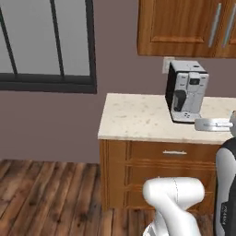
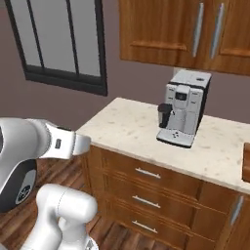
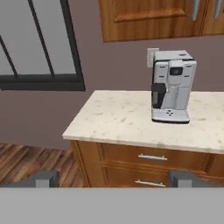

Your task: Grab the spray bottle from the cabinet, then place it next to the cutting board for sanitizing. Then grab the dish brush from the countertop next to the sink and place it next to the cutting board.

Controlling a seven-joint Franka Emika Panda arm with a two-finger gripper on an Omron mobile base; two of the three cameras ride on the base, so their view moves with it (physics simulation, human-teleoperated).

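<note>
The wall behind everything is a dull brown-grey. A big window with a dark frame sits in it on the left side. The floor is made of dark wooden planks.

The cabinet hangs high on the wall. It is reddish-brown wood, its doors are shut, and it has long silver handles. The spray bottle is not in view and may be in there, as the shut doors hide what is inside.

Below it is the countertop, a pale speckled stone top. Brown wooden drawers with small silver handles sit under it. At the far right edge of the right base view, a brown wooden corner pokes in on the countertop, too little to tell what it is.

A silver and black coffee machine stands upright on the countertop, near the back wall. A small white wall outlet peeks out just behind it.

The gripper hangs in the air in front of the drawers, well away from the countertop. Its two dark fingertips are spread wide apart, and nothing is between them.
</note>
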